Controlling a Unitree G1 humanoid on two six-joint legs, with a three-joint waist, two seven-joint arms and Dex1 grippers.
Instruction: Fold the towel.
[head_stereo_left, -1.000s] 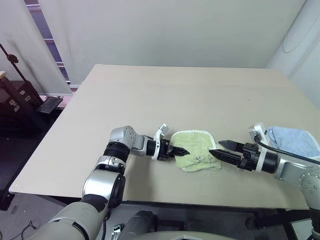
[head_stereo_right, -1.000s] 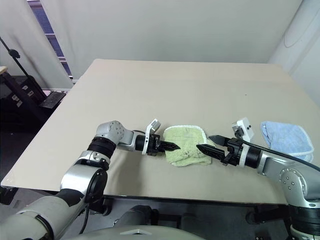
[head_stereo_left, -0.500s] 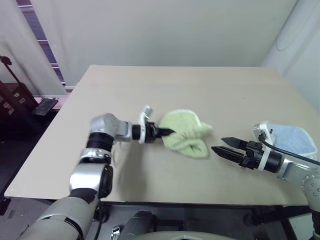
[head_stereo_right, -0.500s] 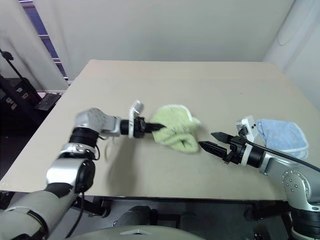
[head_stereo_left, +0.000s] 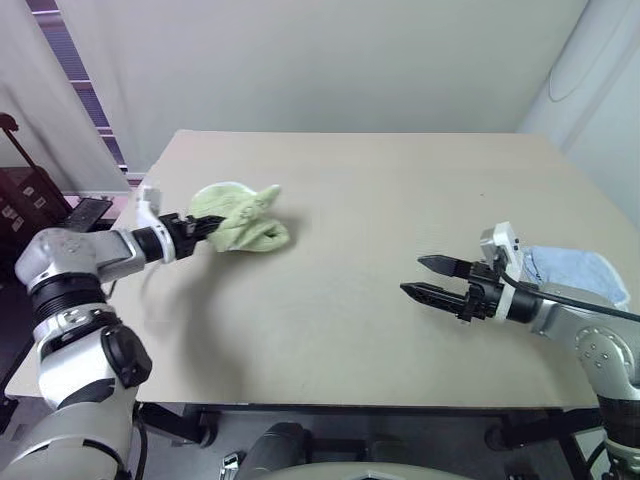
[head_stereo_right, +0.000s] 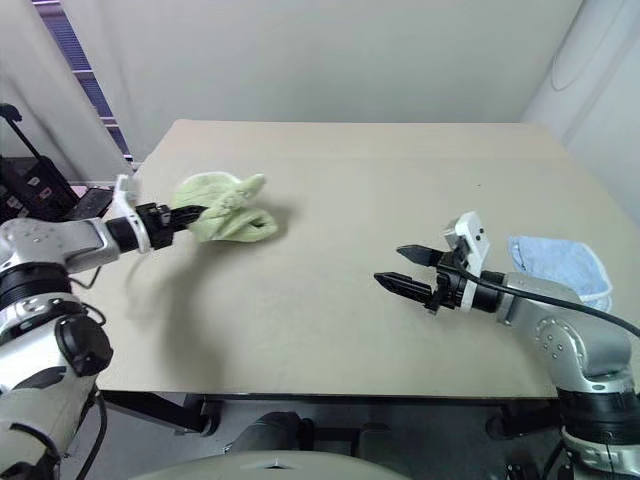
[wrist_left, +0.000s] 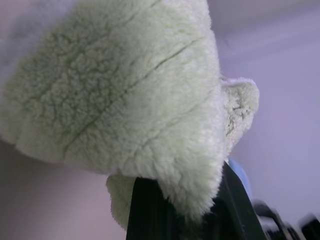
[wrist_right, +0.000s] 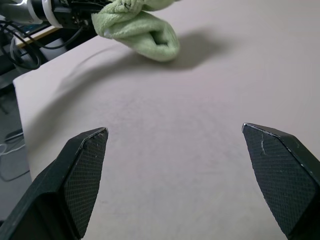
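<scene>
At the far left of the table, the left gripper is clamped on the towel, its black fingers buried in the cloth. The towel hangs from that pinch as a bunched, drooping lump above the tabletop near the left edge, with a shadow beneath it; whether its lowest fold brushes the surface cannot be told. In the left wrist view the pile shows thick and fluffy, creased into soft ridges, and a flap of the towel flops over the finger.

This is a light, limp thing. It will not keep any shape while carried, and it sags wherever it is unsupported. The terry surface should give the fingers good purchase, so slipping looks unlikely, and nothing about it is breakable. The trouble is that a grab in the middle of a wad gives no control of the edges. A better hold would likely be a corner or the stitched hem, one corner in each claw, so the cloth can be spread flat before folding.

Across the bare middle of the table, on the right, the right gripper hovers with its jaws spread wide and nothing between them. Just beyond its wrist, at the far right, lies a light-blue cloth, flat on the table.
</scene>
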